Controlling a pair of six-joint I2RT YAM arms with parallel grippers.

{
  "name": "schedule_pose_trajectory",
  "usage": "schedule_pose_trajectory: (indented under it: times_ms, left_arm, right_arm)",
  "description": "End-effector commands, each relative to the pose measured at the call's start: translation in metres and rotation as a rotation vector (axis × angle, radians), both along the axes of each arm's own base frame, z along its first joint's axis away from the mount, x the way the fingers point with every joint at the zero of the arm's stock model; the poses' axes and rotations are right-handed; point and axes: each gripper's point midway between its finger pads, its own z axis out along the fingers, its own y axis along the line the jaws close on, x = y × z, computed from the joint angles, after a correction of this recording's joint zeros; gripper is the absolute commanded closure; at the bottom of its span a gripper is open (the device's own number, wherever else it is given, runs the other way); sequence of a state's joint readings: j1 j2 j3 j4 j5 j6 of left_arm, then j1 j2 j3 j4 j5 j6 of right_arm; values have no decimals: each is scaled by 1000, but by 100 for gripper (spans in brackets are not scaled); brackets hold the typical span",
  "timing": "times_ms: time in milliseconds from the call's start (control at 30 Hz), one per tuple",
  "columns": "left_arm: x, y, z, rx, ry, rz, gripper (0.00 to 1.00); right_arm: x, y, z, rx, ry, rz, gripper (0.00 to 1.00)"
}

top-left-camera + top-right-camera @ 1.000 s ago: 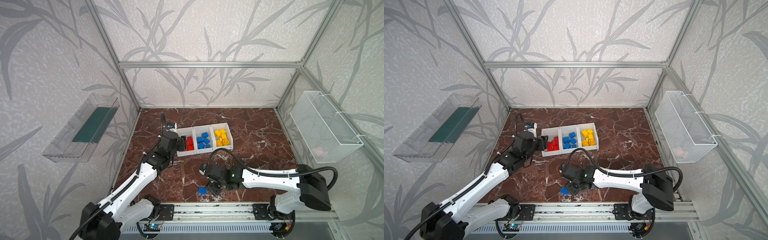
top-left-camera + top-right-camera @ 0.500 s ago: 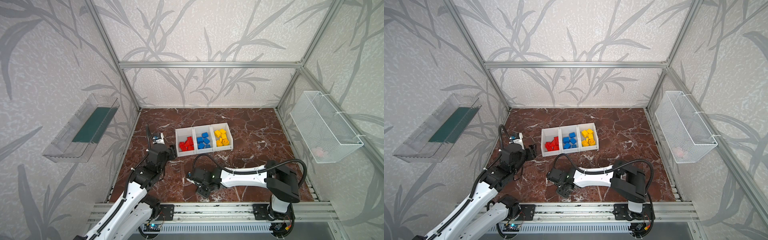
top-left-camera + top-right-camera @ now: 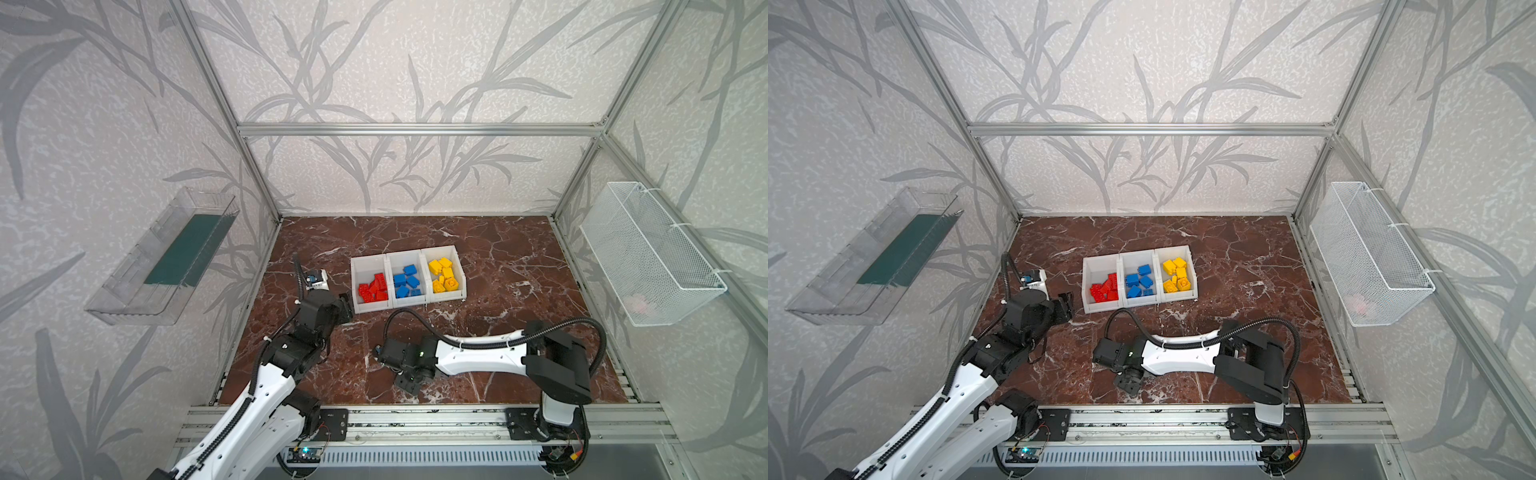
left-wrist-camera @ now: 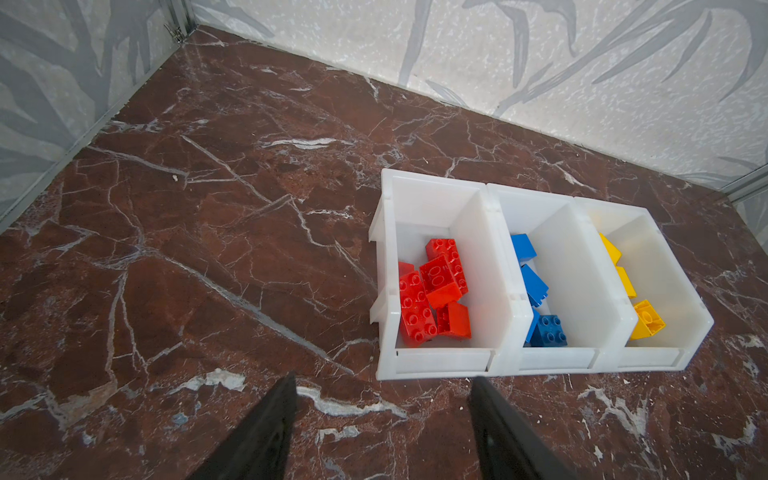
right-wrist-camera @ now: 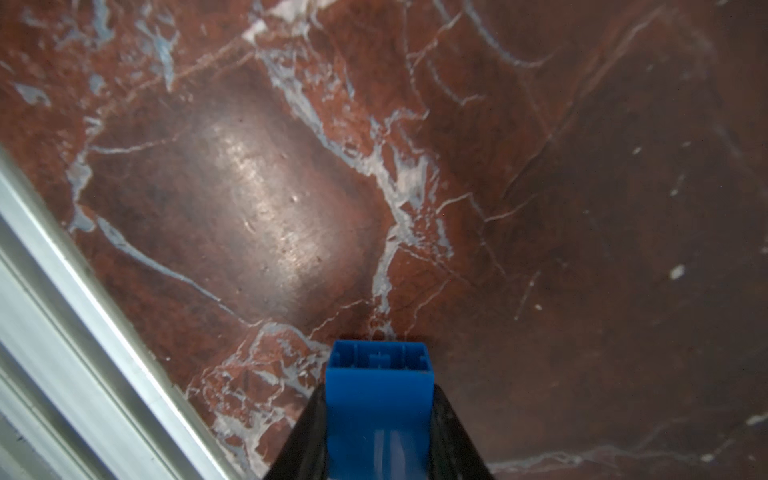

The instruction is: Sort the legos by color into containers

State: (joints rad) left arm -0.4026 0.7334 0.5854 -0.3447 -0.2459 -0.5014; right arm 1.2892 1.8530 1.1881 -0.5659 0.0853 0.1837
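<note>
Holding blue lego (image 5: 378, 395) squarely inside, right gripper (image 5: 378, 409) clenched on it, left gripper (image 4: 384, 380) parted, empty

Def a lab robot cell. I'm boxed in by an alu extrusion frame (image 3: 415, 129) w/ leaf-print wall panels (image 3: 415, 62) on 3 sides, over a marble-look tabletop (image 3: 498, 257). My L arm (image 3: 266, 399) + R arm (image 3: 478, 357) sit on a slotted rail (image 3: 415, 422) at the front, bare ctrl board (image 3: 305, 454) + wiring below. Side walls carry a wire basket (image 3: 640, 249) + clear tray (image 3: 137, 291).
</note>
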Motion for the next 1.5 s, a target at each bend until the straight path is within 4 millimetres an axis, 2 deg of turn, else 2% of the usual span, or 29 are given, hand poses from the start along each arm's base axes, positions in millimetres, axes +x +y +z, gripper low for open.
schedule_pose_trajectory:
  times_ms: [0, 33, 167, 233, 300, 433, 567, 700, 767, 967, 1067, 1167, 1267, 1333, 1400, 1467]
  left_arm:
    - [-2, 9, -3, 0, -6, 43, 31]
    - [-2, 8, -3, -4, -9, 41, 31]
    - [-3, 9, -5, -12, -18, 45, 31]
    - [-4, 9, -7, -14, -19, 43, 31]
    - [-4, 9, -7, -19, -23, 43, 31]
    - [-5, 8, -10, -25, -25, 37, 31]
    - [-6, 9, -12, -15, -23, 30, 31]
    - [-7, 12, -12, 1, -30, 39, 30]
    - [-6, 14, -12, 4, -41, 48, 30]
    - [-3, 18, -13, 14, -65, 75, 29]
    - [0, 23, -9, 55, -91, 88, 28]
    - [7, 32, -1, 136, -128, 114, 25]
    - [15, 45, 4, 220, -168, 179, 21]
    - [21, 50, 6, 260, -188, 197, 19]
    - [25, 52, 2, 294, -187, 198, 18]
    - [29, 55, -5, 327, -194, 207, 17]
  right_arm:
    - [25, -2, 20, -23, -75, -4, 73]
    - [36, -1, 28, -8, -87, -10, 73]
    - [98, 7, 74, 89, -158, -80, 73]
    - [136, 9, 95, 125, -207, -139, 72]
    - [175, 5, 106, 135, -261, -203, 72]
    - [235, -5, 105, 126, -289, -341, 72]
    - [272, -18, 95, 142, -248, -470, 69]
    - [283, -23, 95, 167, -235, -518, 45]
    - [283, -24, 99, 172, -243, -520, 39]
    - [280, -30, 120, 200, -275, -517, 35]
    - [278, -37, 144, 248, -318, -520, 34]
    - [274, -53, 174, 327, -399, -531, 34]
    - [270, -93, 207, 445, -557, -590, 30]
    - [267, -137, 217, 525, -652, -686, 25]
    - [261, -185, 208, 561, -722, -787, 20]
    - [248, -229, 191, 543, -788, -865, 15]
